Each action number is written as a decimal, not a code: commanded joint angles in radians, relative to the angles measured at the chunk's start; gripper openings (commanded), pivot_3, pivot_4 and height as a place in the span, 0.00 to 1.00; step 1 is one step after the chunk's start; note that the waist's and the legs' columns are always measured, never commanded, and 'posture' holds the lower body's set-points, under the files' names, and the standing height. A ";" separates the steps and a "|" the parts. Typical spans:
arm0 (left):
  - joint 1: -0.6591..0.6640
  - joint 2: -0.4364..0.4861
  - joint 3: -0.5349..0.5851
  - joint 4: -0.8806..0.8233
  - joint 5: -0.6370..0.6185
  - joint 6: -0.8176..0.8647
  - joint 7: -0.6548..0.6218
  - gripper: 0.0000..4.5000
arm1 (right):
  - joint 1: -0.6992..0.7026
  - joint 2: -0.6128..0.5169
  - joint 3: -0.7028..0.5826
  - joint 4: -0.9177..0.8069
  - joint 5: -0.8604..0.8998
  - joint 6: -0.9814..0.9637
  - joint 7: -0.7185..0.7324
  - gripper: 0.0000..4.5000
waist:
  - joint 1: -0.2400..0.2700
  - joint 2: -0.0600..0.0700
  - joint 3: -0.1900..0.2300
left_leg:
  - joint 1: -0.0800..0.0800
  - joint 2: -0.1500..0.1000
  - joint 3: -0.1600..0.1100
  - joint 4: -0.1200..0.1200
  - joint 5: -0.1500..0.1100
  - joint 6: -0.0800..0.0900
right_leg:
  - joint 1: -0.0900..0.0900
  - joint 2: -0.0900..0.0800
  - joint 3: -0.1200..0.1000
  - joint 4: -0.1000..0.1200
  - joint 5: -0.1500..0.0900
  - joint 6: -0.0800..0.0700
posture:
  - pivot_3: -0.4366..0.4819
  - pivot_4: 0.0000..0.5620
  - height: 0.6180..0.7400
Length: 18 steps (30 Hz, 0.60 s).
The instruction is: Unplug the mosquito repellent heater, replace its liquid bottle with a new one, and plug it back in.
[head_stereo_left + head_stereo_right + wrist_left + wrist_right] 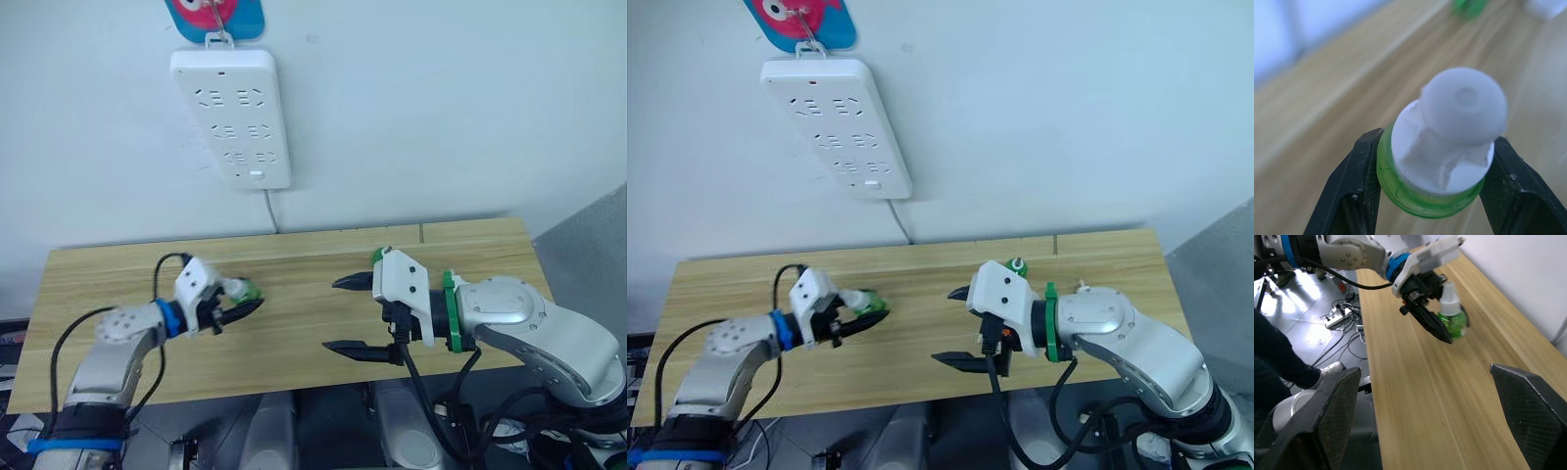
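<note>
Liquid bottle (1452,313), green with a white cap: sitting clamped between the fingers of the left gripper (245,306), on or just over the wooden table (294,352), left of middle. Gripping at the green shoulder (cap left free), so probably worth squeezing evenly and avoiding any tilt. Right gripper (331,315) hanging spread wide and empty, apart from the bottle. Green-tipped item (1017,264) peeking from behind it, possibly the heater's. Power strip (230,117) on the wall showing bare sockets.
</note>
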 commanded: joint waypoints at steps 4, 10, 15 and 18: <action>-0.066 -0.062 -0.133 0.018 0.041 -0.050 -0.066 0.50 | 0.036 -0.010 -0.015 -0.071 -0.008 -0.005 -0.039 0.98 | -0.015 0.000 0.000 | 0.000 0.000 0.001 0.000 0.000 0.000 | -0.001 0.001 0.000 0.000 0.000 0.000 | 0.20 0.65 1.00; -0.145 -0.058 -0.186 0.066 0.068 -0.113 -0.147 0.50 | 0.071 0.042 -0.068 -0.100 0.033 0.055 -0.132 0.98 | -0.027 0.000 0.000 | 0.000 0.000 0.000 0.000 0.000 -0.001 | -0.001 0.004 0.000 0.001 0.000 -0.001 | 0.17 0.63 1.00; -0.176 -0.041 -0.207 0.032 0.070 -0.106 -0.192 0.50 | 0.055 0.153 -0.075 -0.058 0.052 0.110 -0.235 0.98 | -0.041 -0.001 -0.001 | 0.000 0.001 0.000 0.000 0.001 -0.001 | -0.001 0.003 0.001 0.001 0.000 -0.001 | 0.17 0.60 1.00; -0.209 -0.010 -0.226 -0.011 0.064 -0.071 -0.239 0.50 | -0.029 0.219 -0.039 0.029 0.029 0.134 -0.275 0.98 | -0.046 -0.001 -0.001 | 0.000 0.001 0.000 0.001 0.001 -0.002 | -0.001 0.004 0.001 0.002 0.001 -0.001 | 0.17 0.58 1.00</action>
